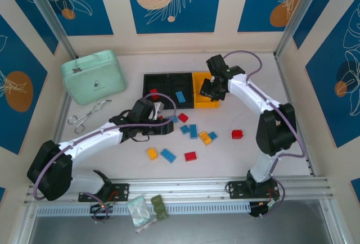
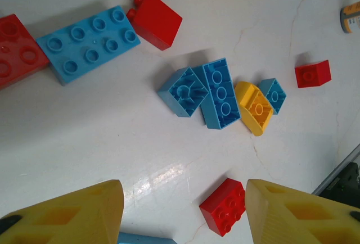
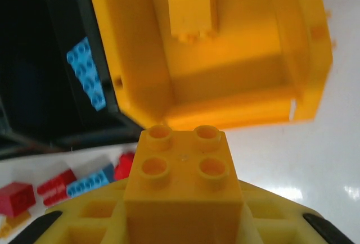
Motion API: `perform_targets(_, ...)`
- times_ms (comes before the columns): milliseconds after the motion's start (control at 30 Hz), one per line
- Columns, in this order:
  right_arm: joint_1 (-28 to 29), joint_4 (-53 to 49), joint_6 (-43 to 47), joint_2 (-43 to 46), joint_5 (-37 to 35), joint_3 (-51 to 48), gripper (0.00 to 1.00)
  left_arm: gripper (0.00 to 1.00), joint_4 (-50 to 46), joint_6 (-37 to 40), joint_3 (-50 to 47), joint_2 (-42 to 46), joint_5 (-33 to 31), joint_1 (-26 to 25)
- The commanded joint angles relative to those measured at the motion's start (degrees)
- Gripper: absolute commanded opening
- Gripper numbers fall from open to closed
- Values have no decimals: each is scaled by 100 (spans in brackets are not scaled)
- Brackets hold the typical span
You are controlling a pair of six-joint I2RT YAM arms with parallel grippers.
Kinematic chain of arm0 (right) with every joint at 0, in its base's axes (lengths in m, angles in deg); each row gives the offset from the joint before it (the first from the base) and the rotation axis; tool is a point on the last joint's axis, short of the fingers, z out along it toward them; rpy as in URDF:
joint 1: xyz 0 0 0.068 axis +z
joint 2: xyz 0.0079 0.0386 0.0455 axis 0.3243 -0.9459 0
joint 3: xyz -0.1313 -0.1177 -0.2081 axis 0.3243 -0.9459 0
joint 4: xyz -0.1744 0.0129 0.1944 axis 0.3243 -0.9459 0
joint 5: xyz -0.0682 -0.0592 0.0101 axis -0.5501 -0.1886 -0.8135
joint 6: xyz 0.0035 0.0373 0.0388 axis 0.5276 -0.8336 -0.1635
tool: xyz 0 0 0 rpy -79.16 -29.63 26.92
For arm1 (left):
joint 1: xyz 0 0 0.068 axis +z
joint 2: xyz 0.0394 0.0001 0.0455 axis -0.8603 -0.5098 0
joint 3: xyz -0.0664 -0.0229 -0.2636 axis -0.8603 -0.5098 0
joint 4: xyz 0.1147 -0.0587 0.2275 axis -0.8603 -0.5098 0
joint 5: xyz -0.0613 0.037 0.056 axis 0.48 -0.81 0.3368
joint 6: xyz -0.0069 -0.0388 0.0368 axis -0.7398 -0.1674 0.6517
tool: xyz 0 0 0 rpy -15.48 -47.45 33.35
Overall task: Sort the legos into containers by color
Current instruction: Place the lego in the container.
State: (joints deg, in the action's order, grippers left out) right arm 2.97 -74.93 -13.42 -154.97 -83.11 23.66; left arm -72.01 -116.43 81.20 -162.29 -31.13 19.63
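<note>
Three containers stand in a row at the back: two black bins (image 1: 166,80) and a yellow bin (image 1: 203,104). My right gripper (image 1: 212,90) hangs over the yellow bin (image 3: 236,81), shut on a yellow four-stud lego (image 3: 183,182). One yellow lego (image 3: 191,8) lies inside that bin, and a blue lego (image 3: 87,72) lies in the black bin beside it. My left gripper (image 2: 183,196) is open low over the table, with nothing between its fingers. Blue (image 2: 90,43), red (image 2: 154,19) and yellow (image 2: 254,108) legos lie beyond it.
A mint-green case (image 1: 94,76) sits at the back left, with metal scissors (image 1: 84,116) in front of it. Loose legos are scattered mid-table, such as a red one (image 1: 237,134) and a blue one (image 1: 168,155). A clear bag and dark green blocks (image 1: 159,207) lie beyond the front rail.
</note>
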Motion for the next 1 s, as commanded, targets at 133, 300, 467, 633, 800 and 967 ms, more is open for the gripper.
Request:
perform_targets(133,-138,-662,354,-1185,-156,1412,33,58,-54,-76,125,-69,43,-94)
perform_targets(300,-150,-779,343,-1544,-348,1629,34,58,-89,-53,57,-71,5,-89)
perform_targets(467,-106,-693,295,-1658,-347,1467,35,59,-104,-26,24,-79,-13,-93)
perform_targets(633,-60,-579,225,-1735,-289,1238,36,59,-94,-20,-8,-88,-17,-90)
perform_targets(800,-39,-507,205,-1831,-226,1186,39,58,-112,-26,-42,-70,-21,-96)
perform_targets(967,-15,-522,203,-1931,-230,1294,45,58,-125,-46,-78,-36,-39,-92)
